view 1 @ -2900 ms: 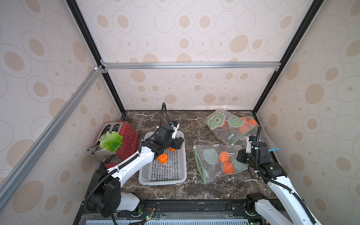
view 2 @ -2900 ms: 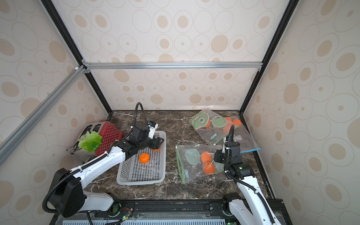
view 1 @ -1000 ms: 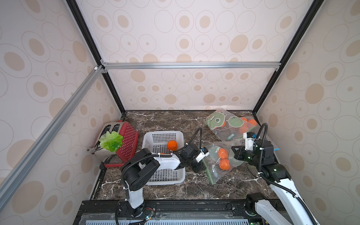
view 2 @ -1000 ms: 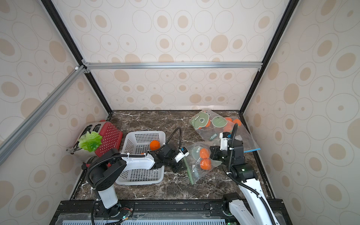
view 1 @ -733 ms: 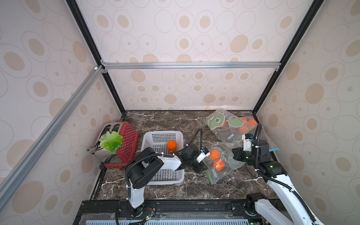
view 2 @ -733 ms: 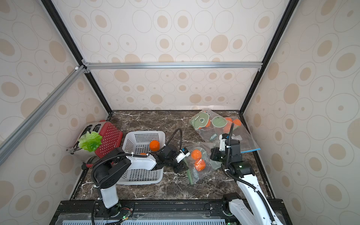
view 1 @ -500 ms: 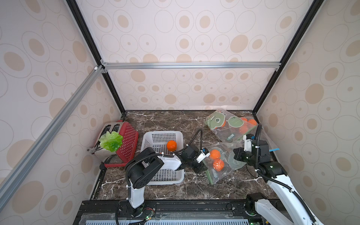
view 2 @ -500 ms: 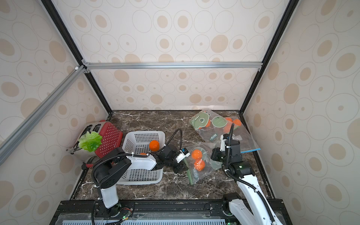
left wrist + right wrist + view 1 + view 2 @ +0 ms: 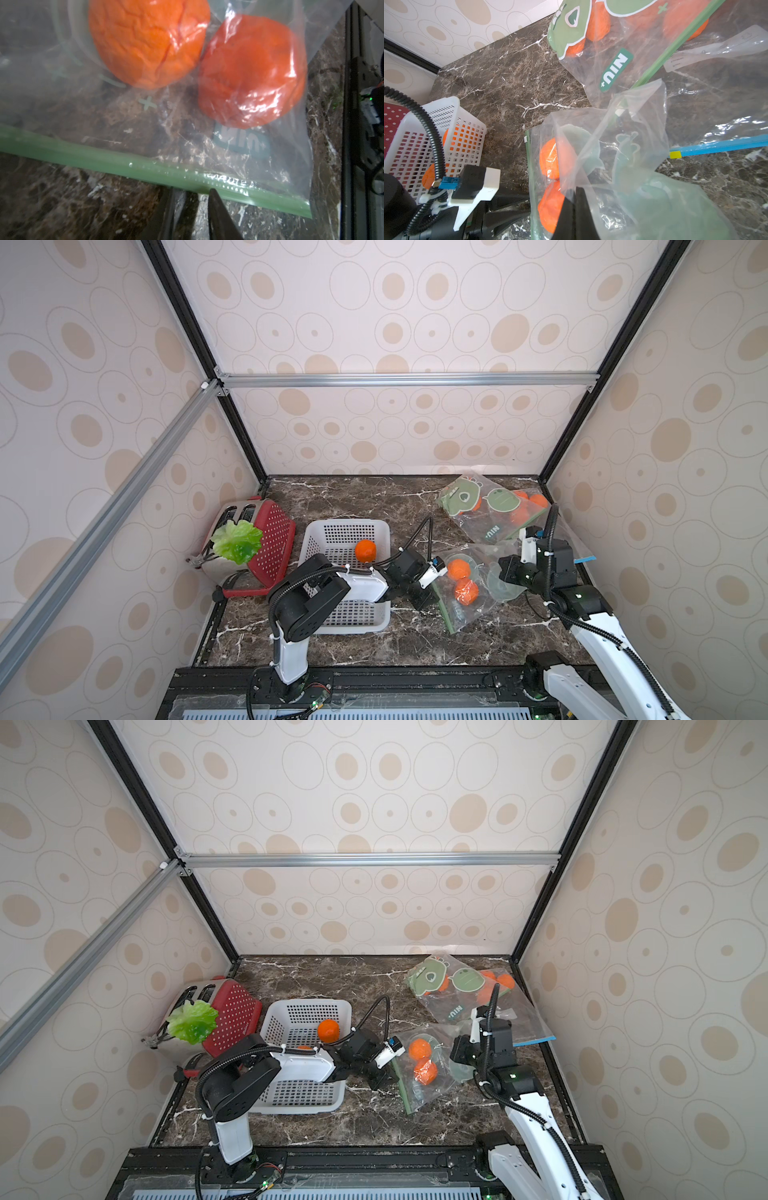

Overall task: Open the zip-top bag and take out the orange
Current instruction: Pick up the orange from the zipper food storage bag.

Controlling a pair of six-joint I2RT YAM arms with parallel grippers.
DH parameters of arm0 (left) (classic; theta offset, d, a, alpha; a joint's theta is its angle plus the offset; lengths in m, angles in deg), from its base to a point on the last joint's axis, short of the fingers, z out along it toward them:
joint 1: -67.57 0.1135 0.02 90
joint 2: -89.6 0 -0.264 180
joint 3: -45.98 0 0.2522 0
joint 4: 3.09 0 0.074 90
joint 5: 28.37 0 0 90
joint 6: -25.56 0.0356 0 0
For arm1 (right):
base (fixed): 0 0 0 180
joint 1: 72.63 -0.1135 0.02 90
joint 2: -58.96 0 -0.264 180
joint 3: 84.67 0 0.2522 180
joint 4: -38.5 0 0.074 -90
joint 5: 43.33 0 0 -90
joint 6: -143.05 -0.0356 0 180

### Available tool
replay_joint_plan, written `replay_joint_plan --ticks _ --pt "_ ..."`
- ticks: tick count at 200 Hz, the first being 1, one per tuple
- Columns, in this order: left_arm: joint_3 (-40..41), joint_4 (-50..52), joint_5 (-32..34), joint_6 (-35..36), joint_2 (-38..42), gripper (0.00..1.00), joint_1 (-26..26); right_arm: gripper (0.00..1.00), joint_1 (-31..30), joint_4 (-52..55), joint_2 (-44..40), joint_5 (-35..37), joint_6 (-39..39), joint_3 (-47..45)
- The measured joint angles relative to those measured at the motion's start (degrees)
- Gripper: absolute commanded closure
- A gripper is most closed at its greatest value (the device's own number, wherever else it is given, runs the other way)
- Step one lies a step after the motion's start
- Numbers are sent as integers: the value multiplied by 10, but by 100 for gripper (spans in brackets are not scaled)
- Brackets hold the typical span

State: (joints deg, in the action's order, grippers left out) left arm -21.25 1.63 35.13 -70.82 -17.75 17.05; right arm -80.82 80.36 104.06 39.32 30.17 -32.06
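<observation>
Plastic of the zip-top bag lies crumpled on the marble tabletop in both top views. Two oranges sit inside it, between the left gripper and the right gripper. A white basket stands near.

Left wrist view: the left gripper's fingers are narrowly parted, with marble showing between them. Their tips are at the edge of the green zip strip.

Right wrist view: the right gripper is pinched shut on the bag's film, holding it raised off the tabletop.
</observation>
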Motion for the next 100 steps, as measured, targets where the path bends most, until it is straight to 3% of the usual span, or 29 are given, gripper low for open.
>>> replay_joint_plan --ticks 45,100 --pt "0 10 32 22 3 91 -2 100 0 2 -2 2 0 0" --pt "-3 12 54 35 3 93 -13 100 0 2 -3 3 0 0"
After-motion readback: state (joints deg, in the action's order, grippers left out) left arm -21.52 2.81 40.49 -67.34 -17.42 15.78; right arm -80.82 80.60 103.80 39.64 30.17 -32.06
